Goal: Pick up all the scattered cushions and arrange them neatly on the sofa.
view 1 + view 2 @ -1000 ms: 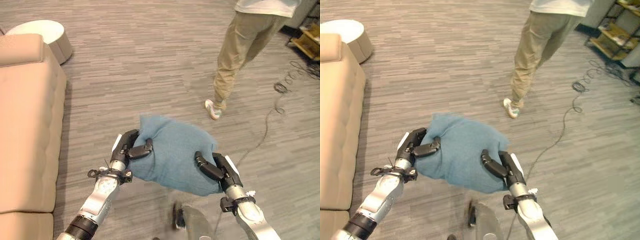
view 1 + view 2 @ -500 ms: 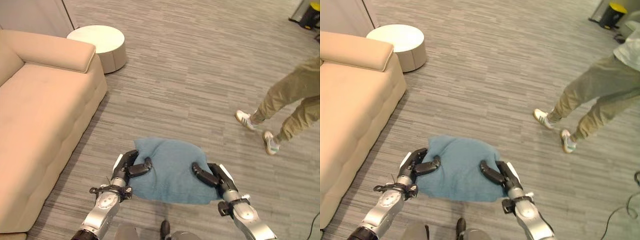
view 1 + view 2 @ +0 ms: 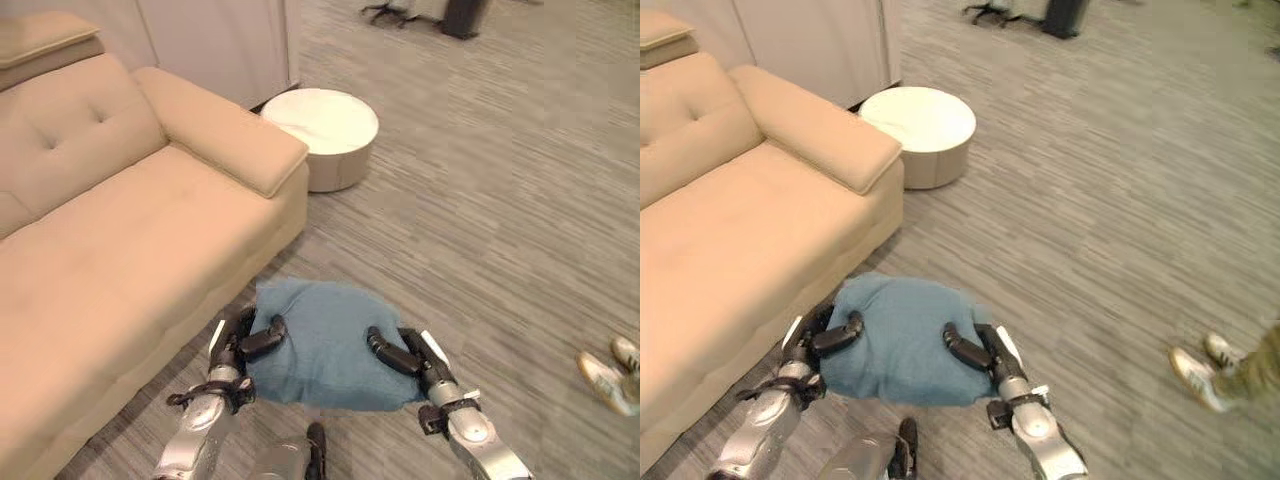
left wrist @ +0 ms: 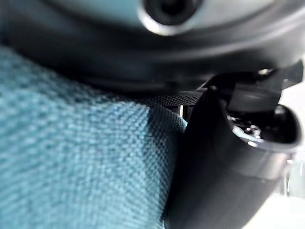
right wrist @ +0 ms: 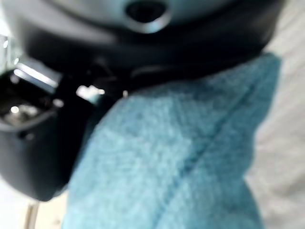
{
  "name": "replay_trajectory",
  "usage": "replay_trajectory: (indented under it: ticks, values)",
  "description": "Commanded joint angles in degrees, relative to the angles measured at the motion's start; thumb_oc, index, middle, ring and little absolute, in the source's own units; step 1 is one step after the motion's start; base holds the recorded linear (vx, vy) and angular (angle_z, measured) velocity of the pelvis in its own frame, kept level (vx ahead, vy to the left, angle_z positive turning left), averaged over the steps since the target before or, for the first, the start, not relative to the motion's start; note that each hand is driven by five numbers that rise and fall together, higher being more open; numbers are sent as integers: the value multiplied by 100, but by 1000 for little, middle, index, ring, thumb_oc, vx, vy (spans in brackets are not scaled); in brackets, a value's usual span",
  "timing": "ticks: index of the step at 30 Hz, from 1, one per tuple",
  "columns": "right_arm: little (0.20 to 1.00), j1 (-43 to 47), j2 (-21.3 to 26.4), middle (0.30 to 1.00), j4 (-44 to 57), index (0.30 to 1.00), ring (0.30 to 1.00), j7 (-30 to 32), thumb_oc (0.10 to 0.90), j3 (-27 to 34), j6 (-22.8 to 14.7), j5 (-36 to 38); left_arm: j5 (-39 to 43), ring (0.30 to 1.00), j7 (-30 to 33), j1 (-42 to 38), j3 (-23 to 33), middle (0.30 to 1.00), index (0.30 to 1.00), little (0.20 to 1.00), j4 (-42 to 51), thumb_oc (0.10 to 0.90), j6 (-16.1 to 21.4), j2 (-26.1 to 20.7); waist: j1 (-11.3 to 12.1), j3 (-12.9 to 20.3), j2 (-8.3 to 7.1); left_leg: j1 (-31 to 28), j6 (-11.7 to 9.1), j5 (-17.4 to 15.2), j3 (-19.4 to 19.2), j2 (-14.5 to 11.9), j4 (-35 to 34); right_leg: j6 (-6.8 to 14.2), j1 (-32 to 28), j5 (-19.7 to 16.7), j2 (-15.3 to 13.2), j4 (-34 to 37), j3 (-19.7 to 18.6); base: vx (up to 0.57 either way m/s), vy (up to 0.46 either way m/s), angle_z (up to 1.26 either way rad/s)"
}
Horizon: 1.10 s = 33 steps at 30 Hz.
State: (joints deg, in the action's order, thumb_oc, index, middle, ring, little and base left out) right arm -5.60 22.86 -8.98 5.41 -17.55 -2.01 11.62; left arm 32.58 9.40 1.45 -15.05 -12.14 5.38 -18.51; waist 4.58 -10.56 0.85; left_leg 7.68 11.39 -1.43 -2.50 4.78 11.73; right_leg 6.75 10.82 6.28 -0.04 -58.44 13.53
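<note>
One blue cushion [image 3: 320, 340], left hand [image 3: 235, 340] and right hand [image 3: 415, 355] fingers curled round its edges, beside one beige sofa [image 3: 110, 260]; a round white stool [image 3: 320, 130] beyond.

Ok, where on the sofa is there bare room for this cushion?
The whole seat of the sofa is bare, from the backrest to the armrest. The cushion, pinched between left hand and right hand, hangs beside its front edge.

grey striped carpet floor [image 3: 480, 180], beige sofa [image 3: 110, 250] standing on it, round white pouf [image 3: 322, 130], perhaps a stool, beside the sofa's arm
</note>
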Motion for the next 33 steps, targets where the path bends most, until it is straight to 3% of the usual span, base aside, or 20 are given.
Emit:
replay_trajectory:
  ticks: [1,2,3,4,6,7,8,9,11,12,13,15,17,19,20,21,23,24,29,33]
  values:
    - [300,693,-231,300,949,300,300,-282,400,-120,-983,285,268,300,-413,-768,-374,300,300,300,983,400,946,13,-287,561,-139,-983,-635,-553,561,-202,-557,131,-69,-545,-749,2805,-720,500,-264,225]
    - [300,693,-230,300,948,300,300,-282,400,-120,-983,285,268,300,-413,-768,-374,300,300,300,983,400,946,13,-290,562,-136,-982,-636,-552,565,-204,-558,131,-72,-548,-748,2812,-716,640,-361,245]
    - [300,640,-218,300,883,300,300,-189,400,-100,-977,421,259,300,-419,-780,-441,300,300,300,941,400,927,85,-563,535,-187,-1307,-821,-729,1438,-161,-576,122,203,-601,-523,4203,-1827,611,-298,185]
    - [300,622,-180,300,866,300,300,-184,400,-88,-953,435,286,300,-452,-762,-456,300,300,300,944,400,952,124,-644,516,-176,-1441,-879,-804,1631,-181,-677,236,227,-788,-556,4636,-2012,765,-396,159]
    - [300,724,-163,300,777,300,300,-119,400,-150,-930,407,316,300,-351,-789,-451,300,300,300,929,400,1003,115,-677,504,-190,-1696,-942,-840,1900,-255,-609,455,535,-1251,-607,4908,-1897,472,-221,196]
    - [300,622,-164,300,825,300,300,-104,400,-103,-894,405,363,300,-404,-799,-477,300,300,300,939,400,946,118,-654,532,-247,-1719,-1005,-1043,2015,-260,-440,420,289,-1051,-660,5126,-1731,407,-211,168]
    - [300,612,-167,300,850,300,300,-109,400,-124,-867,376,360,300,-392,-790,-445,300,300,300,960,400,952,134,-629,541,-287,-1677,-1067,-957,2068,-241,-148,397,218,-1111,-648,4919,-1705,404,-240,115]
    - [300,579,-145,300,891,300,300,-115,400,-100,-867,351,366,300,-389,-779,-408,300,300,300,998,400,947,177,-646,589,-262,-1655,-1136,-934,2193,-317,227,295,150,-886,-496,4702,-1748,402,-218,153]
    - [300,584,-83,300,905,300,300,-87,400,-77,-885,364,421,300,-418,-817,-436,300,300,300,984,400,929,266,-649,615,-220,-1228,-1478,-343,2054,-501,1345,35,-209,-511,-319,4808,-1610,316,-225,151]
    - [300,620,-33,300,910,300,300,-61,400,-55,-921,380,420,300,-401,-845,-447,300,300,300,995,400,921,273,-662,547,-267,-678,-1619,69,1733,-575,2376,-82,-360,-502,-372,4836,-1452,188,-297,84]
    - [300,657,31,300,974,300,300,-10,400,-19,-939,409,427,300,-368,-855,-425,300,300,300,1037,400,912,282,-622,418,-344,-201,-1478,80,1218,-659,3225,-234,-594,-455,-369,4884,-1259,156,-351,75]
    - [300,815,116,300,970,300,300,83,400,42,-924,318,364,300,-331,-919,-424,300,300,300,1053,400,892,244,-603,341,-487,338,-1317,-236,459,-849,3738,-378,-830,-328,-355,4979,-1069,171,-321,81]
    - [300,887,170,300,1080,300,300,158,400,95,-915,296,417,300,-214,-1086,-416,300,300,300,1021,400,870,297,-650,382,-532,509,-1222,-462,-386,-1382,3229,-454,-1130,-133,-303,5157,-737,286,-189,46]
    - [300,973,192,300,1121,300,300,251,400,141,-906,258,417,300,-132,-1197,-449,300,300,300,985,400,843,303,-649,484,-593,517,-1170,-592,-713,-1426,2390,-437,-1267,-10,-327,5275,-644,404,-2,42]
    - [300,1114,197,300,1147,300,300,280,400,142,-904,206,440,300,-58,-1276,-426,300,300,300,970,400,831,296,-583,540,-627,693,-1221,-540,-784,-1634,1515,-409,-1418,159,-334,5251,-583,382,69,29]
    - [300,1118,196,300,1143,300,300,281,400,140,-905,205,440,300,-57,-1276,-425,300,300,300,971,400,830,297,-591,533,-642,664,-1222,-530,-788,-1613,1479,-407,-1428,175,-352,5242,-577,351,105,23]
    - [300,1197,169,300,1128,300,300,297,400,126,-922,171,465,300,-36,-1274,-407,300,300,300,988,400,816,250,-519,522,-609,784,-1396,-104,-601,-1836,871,-400,-1534,321,-319,5115,-554,343,156,5]
    - [300,1292,128,300,1160,300,300,323,400,114,-931,157,483,300,-4,-1226,-340,300,300,300,1037,400,843,191,-390,500,-534,965,-1602,455,-338,-2131,391,-390,-1715,490,-267,4974,-587,363,181,-10]
    - [300,1477,106,300,1207,300,300,345,400,62,-954,66,475,300,91,-1172,-244,300,300,300,1044,400,844,140,-329,509,-448,844,-1772,777,-544,-2423,-84,-316,-1949,711,-300,4808,-467,227,195,-7]
    - [300,1626,55,300,1306,300,300,298,400,44,-921,-97,460,300,93,-1170,-195,300,300,300,1035,400,833,96,-228,738,-457,467,-1628,428,-710,-2145,-37,-34,-1917,566,-702,4139,-425,323,371,3]
